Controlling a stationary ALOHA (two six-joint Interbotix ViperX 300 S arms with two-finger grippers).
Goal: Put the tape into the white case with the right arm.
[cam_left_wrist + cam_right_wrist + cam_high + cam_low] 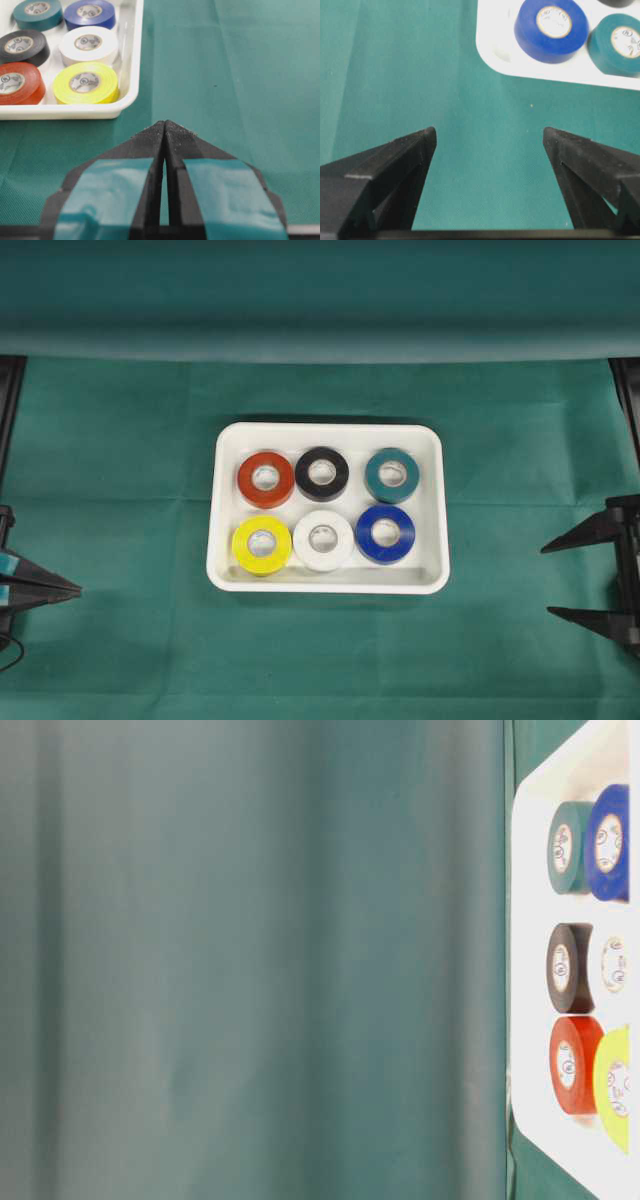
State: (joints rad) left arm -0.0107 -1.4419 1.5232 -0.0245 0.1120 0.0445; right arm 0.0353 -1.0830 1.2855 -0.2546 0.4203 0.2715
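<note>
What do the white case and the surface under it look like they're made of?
White case: likely smooth, glossy moulded plastic, given its rounded rim and soft reflections of the rolls. Table cover: green woven cloth, matte, with fold creases and a fine weave visible in the wrist views.

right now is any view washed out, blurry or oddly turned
Table-level view: turned sideways, mostly green cloth, the white case blown out to flat white. Left wrist view: the shut left gripper is sharp, the far rolls soften. Overhead view: even light, only a faint shadow under the case's rim.
</note>
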